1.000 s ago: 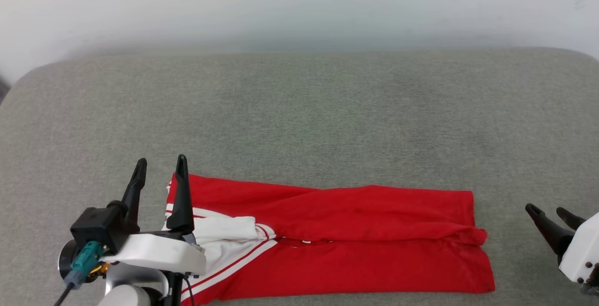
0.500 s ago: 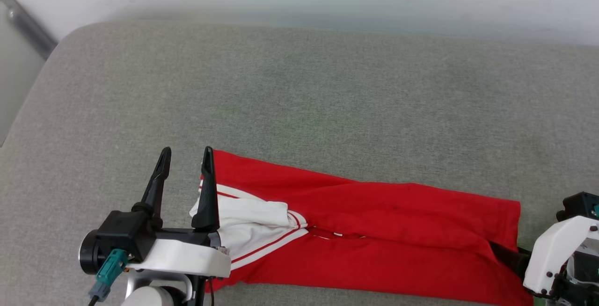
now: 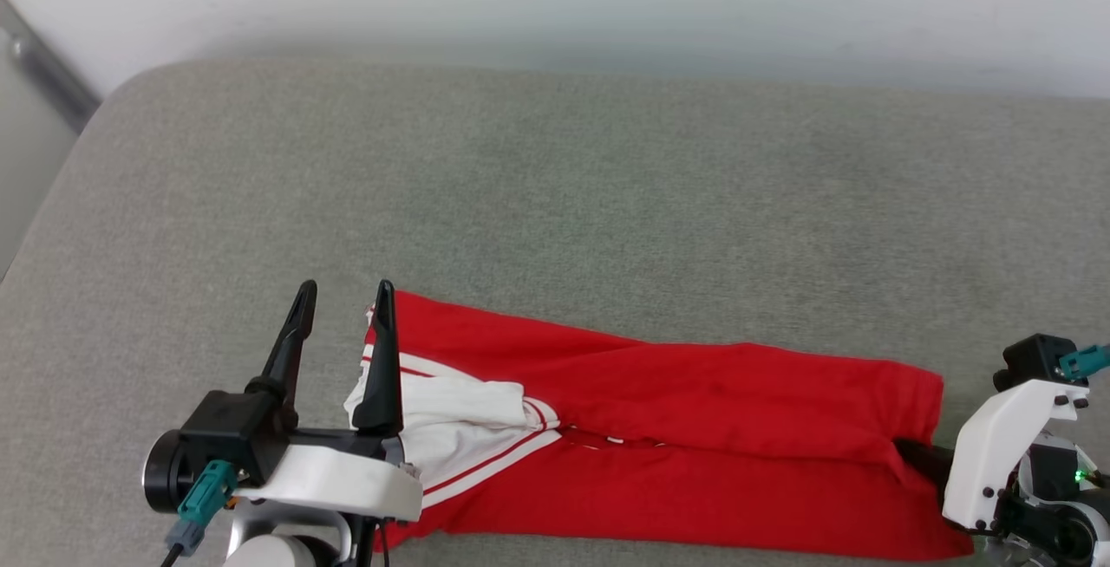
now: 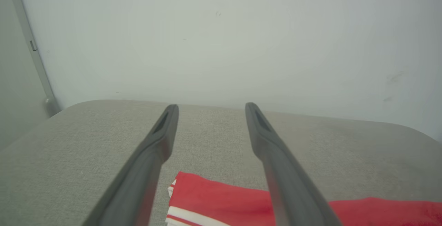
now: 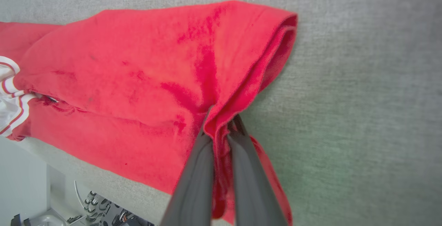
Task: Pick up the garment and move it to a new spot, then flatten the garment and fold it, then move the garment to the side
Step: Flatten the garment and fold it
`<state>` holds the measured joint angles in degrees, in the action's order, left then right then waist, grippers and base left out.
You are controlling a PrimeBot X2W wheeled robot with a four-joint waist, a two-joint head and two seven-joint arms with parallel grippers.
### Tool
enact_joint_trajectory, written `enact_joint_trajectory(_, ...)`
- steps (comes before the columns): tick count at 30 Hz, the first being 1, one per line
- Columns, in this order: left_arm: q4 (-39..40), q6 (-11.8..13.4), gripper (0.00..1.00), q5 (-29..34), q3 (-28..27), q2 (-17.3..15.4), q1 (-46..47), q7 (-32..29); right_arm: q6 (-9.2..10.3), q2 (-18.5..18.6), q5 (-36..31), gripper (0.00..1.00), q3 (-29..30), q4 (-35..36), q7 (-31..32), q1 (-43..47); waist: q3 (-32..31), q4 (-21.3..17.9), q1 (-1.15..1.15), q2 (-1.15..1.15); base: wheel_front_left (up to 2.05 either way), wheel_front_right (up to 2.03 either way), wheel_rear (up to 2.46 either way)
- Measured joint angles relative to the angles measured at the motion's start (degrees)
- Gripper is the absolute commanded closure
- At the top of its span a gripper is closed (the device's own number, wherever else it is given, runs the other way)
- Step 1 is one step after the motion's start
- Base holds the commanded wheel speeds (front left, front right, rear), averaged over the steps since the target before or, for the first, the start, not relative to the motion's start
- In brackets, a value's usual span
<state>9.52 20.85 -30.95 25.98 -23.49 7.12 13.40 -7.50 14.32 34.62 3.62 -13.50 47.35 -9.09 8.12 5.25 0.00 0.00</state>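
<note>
The garment (image 3: 694,428) lies as a long red strip near the front edge of the grey padded surface (image 3: 555,203), its white sleeve with red stripes (image 3: 451,420) bunched at the left end. My left gripper (image 3: 344,290) stands open above that end, its right finger over the collar-side corner and its left finger over bare padding. In the left wrist view the left gripper (image 4: 211,108) holds nothing, with the garment (image 4: 221,201) below it. My right gripper (image 5: 221,125) is shut on the garment's (image 5: 138,81) right hem fold. In the head view the right gripper (image 3: 921,456) reaches into the right end.
A pale wall (image 3: 555,3) runs behind the padded surface. A grey vertical rail (image 3: 43,73) stands at the far left corner. The rounded left edge (image 3: 52,203) drops off. Bare padding stretches beyond the garment toward the wall.
The head camera turned left. My right gripper came in from the right, where it stood open, and shut on the garment's right hem. The left gripper kept its place, open.
</note>
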Motion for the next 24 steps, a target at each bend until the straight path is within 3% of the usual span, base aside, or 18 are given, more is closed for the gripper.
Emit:
enact_joint_trajectory(8,0.52,1.1,0.0,-0.57,-0.57,-1.05,-2.58,-0.56,-0.02,1.09,-1.41,1.0,1.41,3.74,0.66,0.41,-3.08,-3.11,0.0,0.0,0.0,0.0,0.0)
enact_joint_trajectory(19,1.4,1.85,0.0,-0.8,-0.63,-1.56,-3.34,-0.98,-0.01,2.77,-4.25,1.0,18.45,4.77,0.93,1.28,-3.54,-5.71,0.0,0.0,0.0,0.0,0.0)
enact_joint_trajectory(22,1.42,1.85,0.0,-0.8,-0.58,-1.54,-3.32,-0.99,0.0,1.25,-2.6,1.0,21.4,4.31,3.11,0.58,-3.19,-5.69,0.0,0.0,0.0,0.0,0.0)
enact_joint_trajectory(24,1.36,1.85,0.0,-0.8,-0.48,-1.49,-3.26,-1.07,0.0,-2.12,0.91,1.0,23.14,3.41,6.49,-0.67,-3.06,-5.59,0.0,0.0,0.0,0.0,0.0)
